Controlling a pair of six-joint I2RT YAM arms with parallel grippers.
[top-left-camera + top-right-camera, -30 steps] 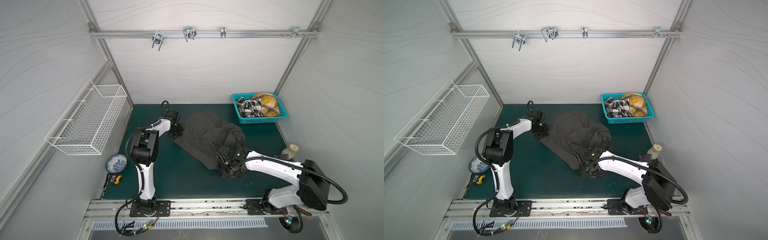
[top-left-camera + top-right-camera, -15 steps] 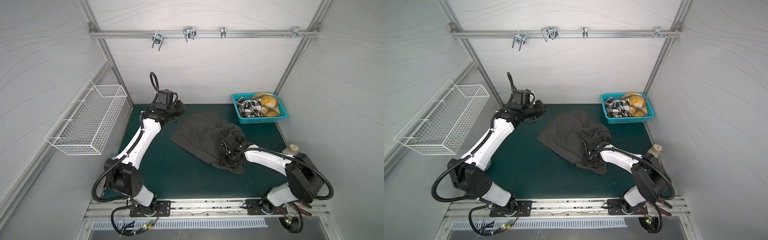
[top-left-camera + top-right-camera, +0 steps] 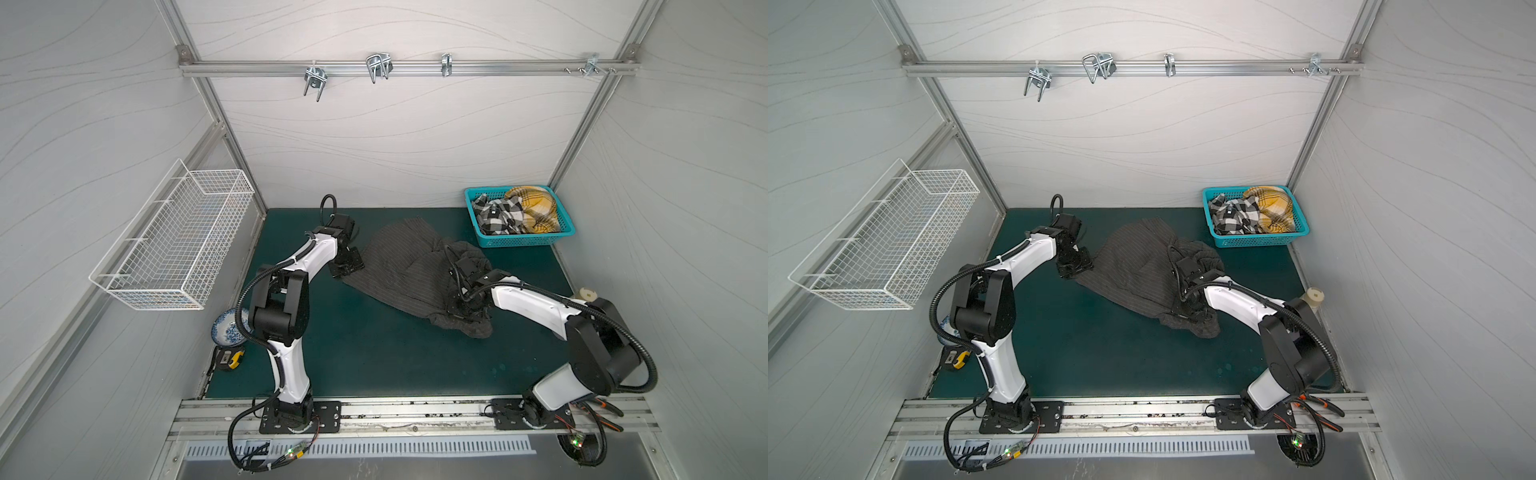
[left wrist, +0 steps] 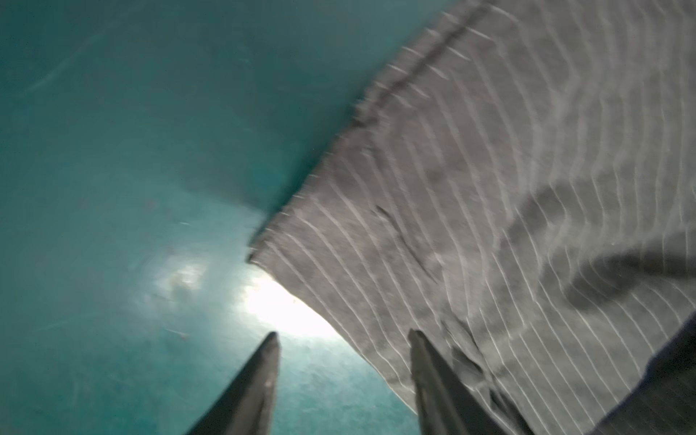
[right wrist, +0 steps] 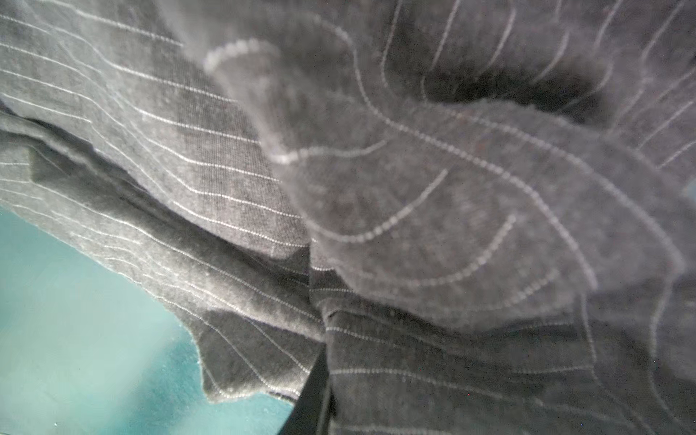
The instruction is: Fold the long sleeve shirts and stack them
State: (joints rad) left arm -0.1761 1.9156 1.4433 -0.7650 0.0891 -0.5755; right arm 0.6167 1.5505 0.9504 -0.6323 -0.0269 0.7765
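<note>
L gripper [image 4: 342, 339] jaws apart, nothing held, at left corner of pinstriped shirt [image 3: 407, 266], mid worktop [image 3: 374, 357]. R gripper [image 3: 464, 307] clamps the shirt's bunched right end.

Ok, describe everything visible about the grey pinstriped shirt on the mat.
The grey pinstriped shirt is soft charcoal cloth with thin pale stripes, lying half spread on the green mat, its right end bunched. The open left claw straddles an edge by one corner; the right claw is buried in the bunch.
</note>
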